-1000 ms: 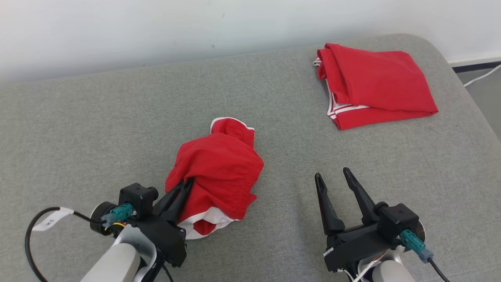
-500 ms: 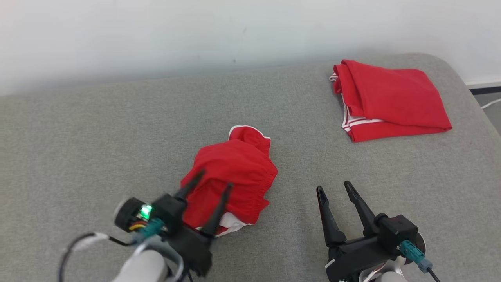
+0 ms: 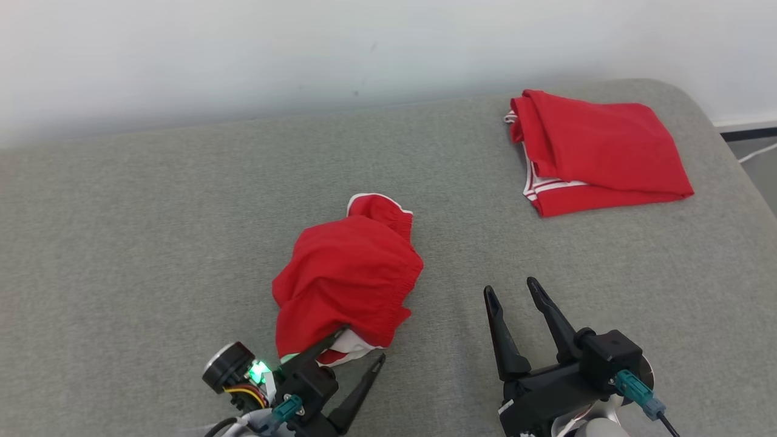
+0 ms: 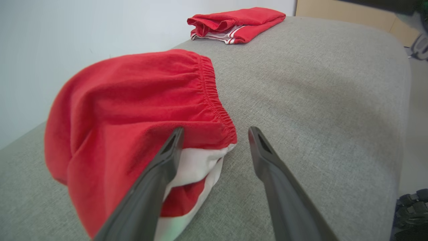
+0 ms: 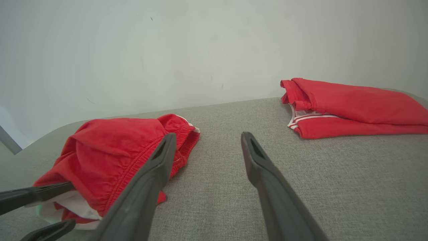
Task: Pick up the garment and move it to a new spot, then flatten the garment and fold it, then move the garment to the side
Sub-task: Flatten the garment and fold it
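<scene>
The left gripper (image 3: 362, 345), fingers spread and empty, is hovering at the near edge of the crumpled garment (image 3: 349, 273), which is lying on the grey cushion (image 3: 152, 243). Flattening is apparently coming next, calling for grips on its hems. Right of the garment, the right gripper (image 3: 510, 285) is waiting open. Beyond the garment, folded red clothes (image 3: 598, 145) are lying well apart, blocking nothing.

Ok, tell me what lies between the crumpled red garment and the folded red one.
Nothing but bare grey cushion, seen in the head view, separates the crumpled garment from the folded garment.
</scene>
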`<state>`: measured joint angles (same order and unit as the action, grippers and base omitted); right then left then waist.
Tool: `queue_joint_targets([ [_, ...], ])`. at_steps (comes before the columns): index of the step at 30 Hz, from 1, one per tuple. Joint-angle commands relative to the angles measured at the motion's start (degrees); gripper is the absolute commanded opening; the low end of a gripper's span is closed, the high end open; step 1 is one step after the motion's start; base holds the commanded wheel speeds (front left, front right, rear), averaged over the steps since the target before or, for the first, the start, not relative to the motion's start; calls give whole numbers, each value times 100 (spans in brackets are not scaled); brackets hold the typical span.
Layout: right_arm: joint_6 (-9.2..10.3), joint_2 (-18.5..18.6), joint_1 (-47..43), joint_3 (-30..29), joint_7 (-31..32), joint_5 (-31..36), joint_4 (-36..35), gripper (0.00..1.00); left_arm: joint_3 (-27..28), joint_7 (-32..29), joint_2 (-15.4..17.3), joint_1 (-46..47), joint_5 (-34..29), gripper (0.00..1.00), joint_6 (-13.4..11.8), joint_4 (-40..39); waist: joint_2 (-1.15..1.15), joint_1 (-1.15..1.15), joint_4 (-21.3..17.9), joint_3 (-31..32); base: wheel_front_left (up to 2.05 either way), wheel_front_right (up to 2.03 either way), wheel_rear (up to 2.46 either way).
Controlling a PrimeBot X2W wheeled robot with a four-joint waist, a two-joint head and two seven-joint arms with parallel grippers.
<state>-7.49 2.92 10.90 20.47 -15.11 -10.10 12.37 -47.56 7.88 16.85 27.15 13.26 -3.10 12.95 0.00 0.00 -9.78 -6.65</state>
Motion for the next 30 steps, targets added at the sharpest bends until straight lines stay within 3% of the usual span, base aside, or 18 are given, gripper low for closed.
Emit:
queue_joint_targets([
  [1, -1, -5, 31, 31, -4, -38, 10, 100, -26, 60, 48, 102, -106, 100, -17, 94, 0, 0, -114, -68, 0, 0, 0],
  [11, -1, -4, 110, 55, -5, -89, 43, 100, -36, 411, -53, 449, -253, 100, -130, 1106, 0, 0, -573, -165, 0, 0, 0],
  [13, -1, -5, 121, 56, -5, -93, 49, 100, 6, 463, -88, 492, -232, 42, -174, 1324, 0, 0, -598, -165, 0, 0, 0],
  [14, -1, -4, 122, 48, -5, -87, 49, 100, 20, 481, -137, 520, -197, 0, -177, 1430, 0, 0, -601, -164, 0, 0, 0],
  [22, -1, -4, 29, -34, -5, -9, 34, 100, 149, 677, -373, 587, 26, 0, -141, 1709, 0, 0, -419, -88, 0, 0, 0],
  [30, -1, -4, -117, -141, -4, 5, 51, 100, 650, 738, -482, 376, 412, 0, -365, 930, 0, 0, 21, 79, 0, 0, 0],
])
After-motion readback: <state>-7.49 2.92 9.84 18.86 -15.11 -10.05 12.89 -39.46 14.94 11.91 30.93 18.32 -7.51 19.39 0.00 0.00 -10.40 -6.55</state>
